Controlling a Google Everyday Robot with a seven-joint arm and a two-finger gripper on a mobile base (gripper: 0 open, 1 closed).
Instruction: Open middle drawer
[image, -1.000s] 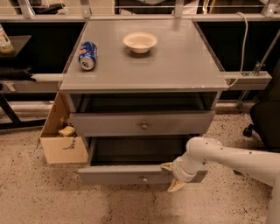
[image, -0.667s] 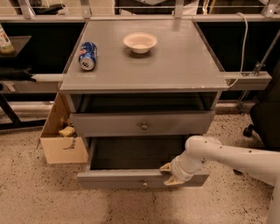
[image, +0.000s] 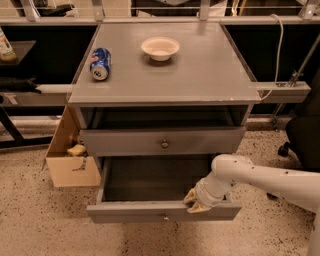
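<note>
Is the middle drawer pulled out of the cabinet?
Yes, the middle drawer stands pulled out, its dark inside showing, with the gripper at its front edge.

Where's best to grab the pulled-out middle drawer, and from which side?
The middle drawer is open, exposing its front's top lip: probably grip that from above, since the knob is small. The gripper rests there, right of centre.

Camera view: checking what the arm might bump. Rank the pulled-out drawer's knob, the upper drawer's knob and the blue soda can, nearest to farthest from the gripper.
1. Middle drawer's knob, just left of the gripper, which sits at that pulled-out drawer's front edge.
2. Upper drawer's knob, above and left.
3. Blue soda can, lying on the cabinet top, left side.
</note>
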